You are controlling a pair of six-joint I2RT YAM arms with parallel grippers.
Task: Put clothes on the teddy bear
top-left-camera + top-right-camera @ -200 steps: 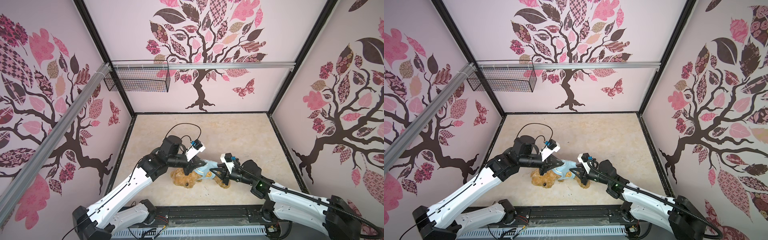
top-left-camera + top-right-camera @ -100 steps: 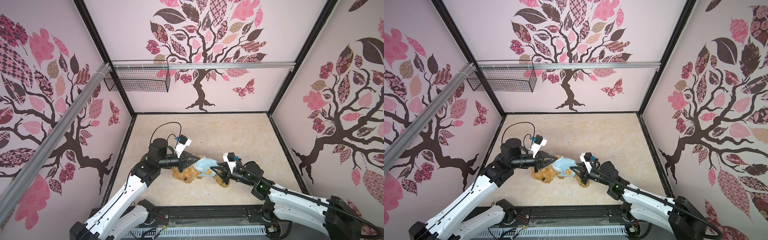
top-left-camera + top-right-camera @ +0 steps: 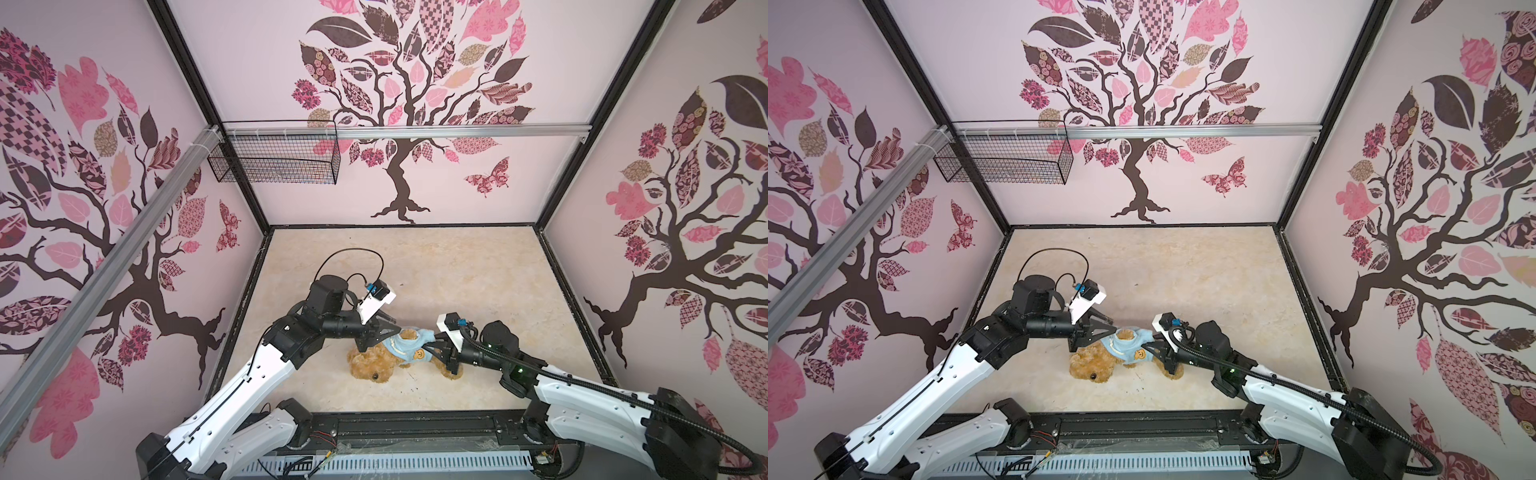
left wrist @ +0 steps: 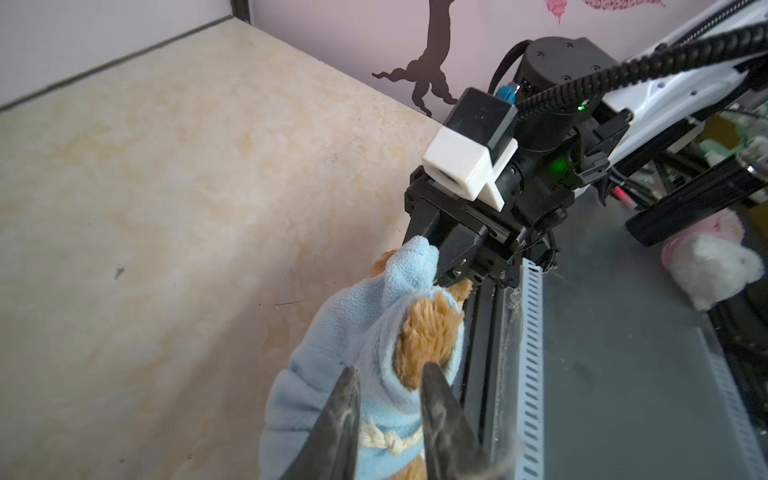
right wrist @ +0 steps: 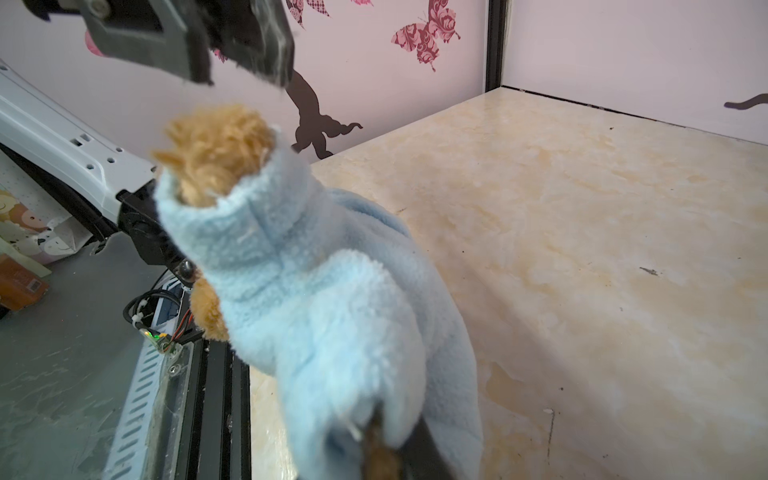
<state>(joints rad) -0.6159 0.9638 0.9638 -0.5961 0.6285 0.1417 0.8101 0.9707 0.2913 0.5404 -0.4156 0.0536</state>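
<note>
Beige marbled table [image 3: 457, 270], three walls with tree decals.

Count: 1 teddy bear [image 3: 370, 365], 1 light-blue shirt [image 3: 401, 344], 2 arms with 1 gripper each, 1 wire basket [image 3: 274, 164] at the back-left corner, 2 aluminium rails [image 3: 457, 132]. 1 pink-and-white plush toy [image 4: 715, 257] lies outside the cell, past the front frame.

Change: one second ago the left wrist stood further right, over the bear; half a second ago it was further left with its tips against the shirt. It is now between those two places. The bear's head lies slightly nearer the front edge than half a second ago. The right gripper has kept its place at the shirt's hem.

Bear: golden-brown and shaggy, lying on the table near the front edge at about the middle, between the two grippers in both top views [image 3: 1092, 365]. Its head points front-left with the dark nose showing, and its legs are partly behind the right gripper [image 3: 432, 345]. The shirt covers the torso and shows an orange bear-face print. In the right wrist view one furry paw pokes out of a sleeve.

Left gripper [image 4: 390, 370]: jaws apart, just clear of that paw, with the shirt seen through the gap.

Right gripper [image 4: 434, 253]: jaws clamped on a fold of the shirt's hem.
</note>
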